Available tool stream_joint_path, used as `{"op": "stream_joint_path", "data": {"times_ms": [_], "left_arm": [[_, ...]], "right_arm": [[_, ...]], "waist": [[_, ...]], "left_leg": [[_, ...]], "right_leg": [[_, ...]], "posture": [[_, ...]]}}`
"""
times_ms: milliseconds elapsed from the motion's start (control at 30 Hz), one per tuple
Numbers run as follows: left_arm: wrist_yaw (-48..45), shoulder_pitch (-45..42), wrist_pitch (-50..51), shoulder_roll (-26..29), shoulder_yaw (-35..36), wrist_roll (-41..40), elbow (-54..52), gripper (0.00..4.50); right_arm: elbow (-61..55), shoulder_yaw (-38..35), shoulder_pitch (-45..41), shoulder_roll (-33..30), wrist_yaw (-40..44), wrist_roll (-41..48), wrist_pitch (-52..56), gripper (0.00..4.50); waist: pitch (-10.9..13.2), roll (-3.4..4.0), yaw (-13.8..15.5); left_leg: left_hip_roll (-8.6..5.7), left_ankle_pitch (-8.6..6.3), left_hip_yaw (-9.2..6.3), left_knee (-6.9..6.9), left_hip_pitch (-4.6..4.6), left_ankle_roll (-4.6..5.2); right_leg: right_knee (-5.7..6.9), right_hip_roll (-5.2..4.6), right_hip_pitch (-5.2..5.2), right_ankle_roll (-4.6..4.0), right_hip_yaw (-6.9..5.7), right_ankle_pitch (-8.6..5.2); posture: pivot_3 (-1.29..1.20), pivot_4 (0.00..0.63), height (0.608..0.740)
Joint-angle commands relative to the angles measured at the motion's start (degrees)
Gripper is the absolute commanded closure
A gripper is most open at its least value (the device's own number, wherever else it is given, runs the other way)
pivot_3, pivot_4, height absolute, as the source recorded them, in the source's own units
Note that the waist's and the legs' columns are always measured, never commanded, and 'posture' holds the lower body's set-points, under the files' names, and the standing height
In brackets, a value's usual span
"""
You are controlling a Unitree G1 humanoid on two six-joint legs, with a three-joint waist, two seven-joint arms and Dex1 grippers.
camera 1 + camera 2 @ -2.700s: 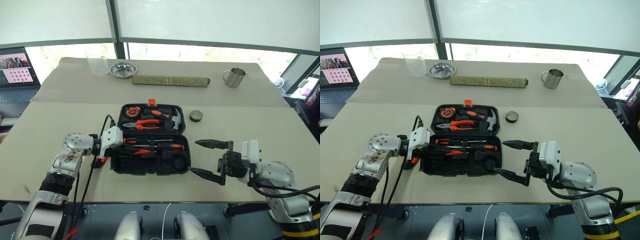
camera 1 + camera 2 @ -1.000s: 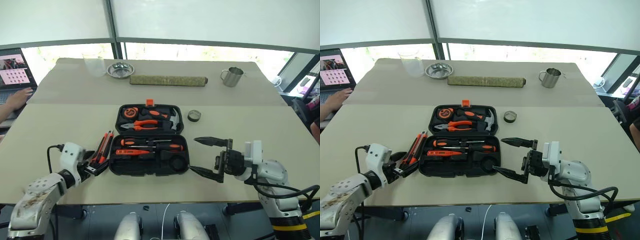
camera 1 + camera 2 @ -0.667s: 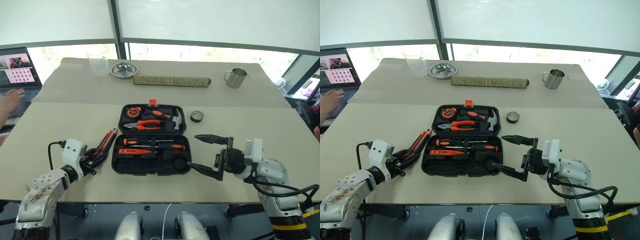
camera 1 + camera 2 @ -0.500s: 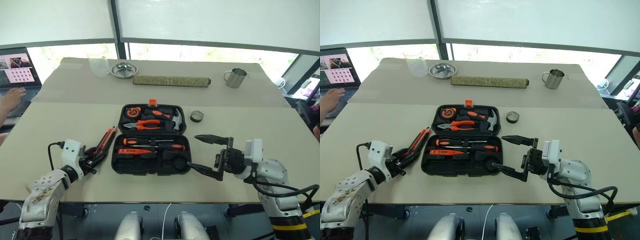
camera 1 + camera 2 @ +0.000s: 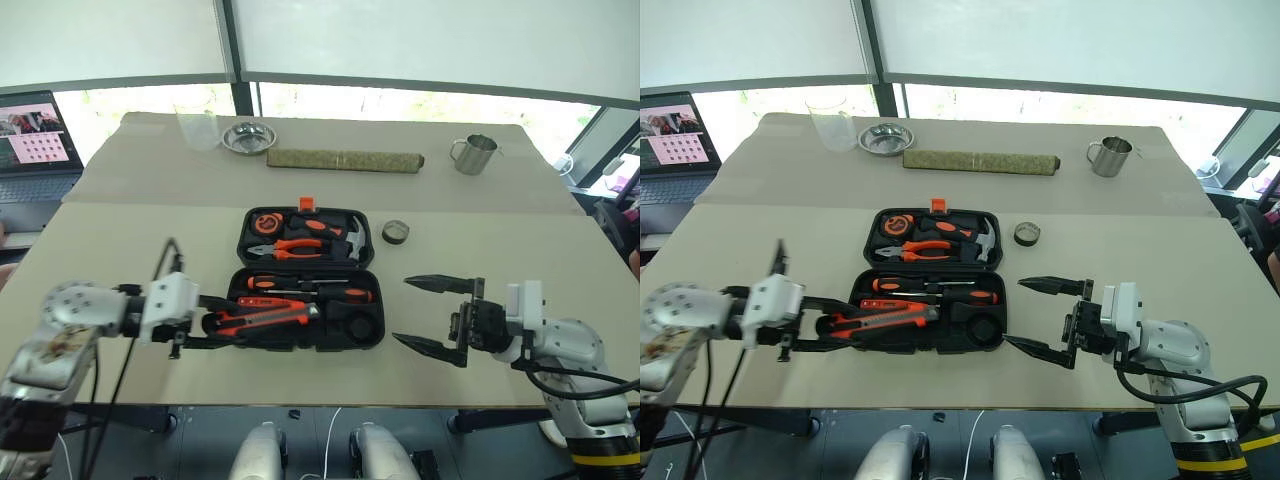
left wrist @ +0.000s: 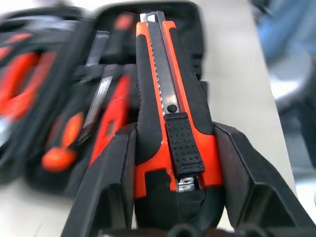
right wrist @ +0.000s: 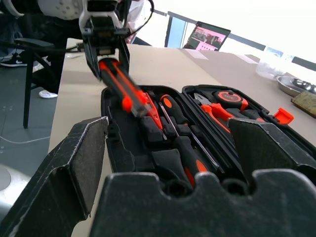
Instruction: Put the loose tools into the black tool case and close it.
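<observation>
The black tool case (image 5: 240, 236) lies open in the middle of the table. Its far half holds pliers, a hammer and a tape measure. Screwdrivers (image 5: 330, 293) lie in its near half. My left gripper (image 5: 222, 322) is shut on the orange-and-black utility knife (image 5: 268, 317), holding it roughly level above the near half's left side. In the left wrist view the knife (image 6: 168, 98) sits clamped between both fingers (image 6: 114, 177). The small dark tape roll (image 5: 396, 232) lies on the table right of the case. My right gripper (image 5: 400, 310) stands open just right of the case, holding nothing.
Along the table's far side stand a clear cup (image 5: 200, 128), a steel bowl (image 5: 246, 138), a long greenish bar (image 5: 345, 159) and a steel mug (image 5: 472, 154). A laptop (image 5: 35, 140) sits at the far left. The table's front edge runs close below both grippers.
My left gripper shut on the utility knife lying left of the case, lifted it and swung it right over the case's near half. The right gripper stayed open and about in place.
</observation>
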Motion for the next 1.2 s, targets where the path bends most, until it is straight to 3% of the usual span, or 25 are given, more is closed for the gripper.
{"op": "stream_joint_path", "data": {"times_ms": [33,233,500,567,733,933,1033,1200], "left_arm": [[-0.36,-3.56,-1.32,-0.97,-4.05,3.67,2.29,2.73],[-2.2,-8.01,-5.18,-2.31,-8.94,8.06,8.42,2.73],[-3.45,-9.9,-4.8,-4.51,-10.57,7.66,10.83,2.73],[-2.32,-9.56,-1.44,-4.86,-9.77,6.47,9.66,1.72],[-0.17,-10.4,0.11,-6.51,-7.12,4.43,8.9,0.04],[-2.11,-11.49,-0.18,-7.82,-2.0,-2.77,8.95,0.04],[-4.41,-10.98,-2.03,-7.81,-1.76,-4.0,8.83,0.77],[-5.17,-8.87,-4.66,-8.13,-3.44,-1.75,9.29,2.66]], "right_arm": [[-3.22,-2.04,0.93,-0.52,-0.95,1.6,0.62,0.0],[-5.0,-2.61,2.9,-0.29,-2.16,1.33,0.6,0.0],[-5.39,-2.68,3.5,-0.14,-2.79,0.99,0.41,0.0],[-5.33,-2.66,3.48,-0.13,-2.85,0.93,0.37,0.0],[-4.84,-2.07,2.89,0.2,-3.03,0.62,0.31,0.0],[-4.23,-1.34,2.3,0.9,-3.11,0.23,0.12,0.0],[-3.96,-1.02,2.03,1.42,-3.29,-0.07,0.0,0.0],[-4.12,-0.28,2.14,2.1,-3.78,-0.42,-0.16,0.0]], "waist": [[0.0,0.0,-0.29],[0.0,0.0,-0.31],[0.0,0.0,0.11],[0.0,0.0,0.16],[0.0,0.0,-0.02],[0.0,0.0,-0.28],[0.0,0.0,-0.27],[0.0,0.0,-0.27]], "left_leg": [[0.0,-0.01,-0.02,0.0,-0.02,0.01],[-0.02,-0.01,-0.08,-0.01,-0.1,0.02],[-0.05,-0.01,-0.09,0.03,-0.06,0.03],[-0.06,-0.01,-0.08,0.04,-0.05,0.03],[-0.05,-0.01,-0.11,0.04,-0.06,0.03],[-0.04,-0.02,-0.17,0.04,-0.1,0.04],[-0.05,-0.02,-0.17,0.04,-0.09,0.04],[-0.06,-0.02,-0.16,0.04,-0.1,0.04]], "right_leg": [[0.04,0.01,-0.02,0.0,0.0,0.0],[0.03,0.03,-0.08,0.02,0.0,-0.01],[0.04,0.0,0.0,0.06,-0.01,-0.01],[0.04,-0.02,0.02,0.08,-0.01,-0.02],[0.04,-0.01,0.01,0.1,-0.01,-0.03],[0.06,0.0,-0.03,0.09,-0.01,-0.03],[0.07,0.0,-0.03,0.09,-0.02,-0.02],[0.06,-0.01,-0.02,0.09,-0.02,-0.02]], "posture": [[0.0,0.15,0.74],[0.0,0.15,0.74],[0.0,0.15,0.74],[0.0,0.15,0.74],[0.0,0.15,0.74],[0.0,0.15,0.74],[0.0,0.15,0.74],[0.0,0.15,0.74]]}}
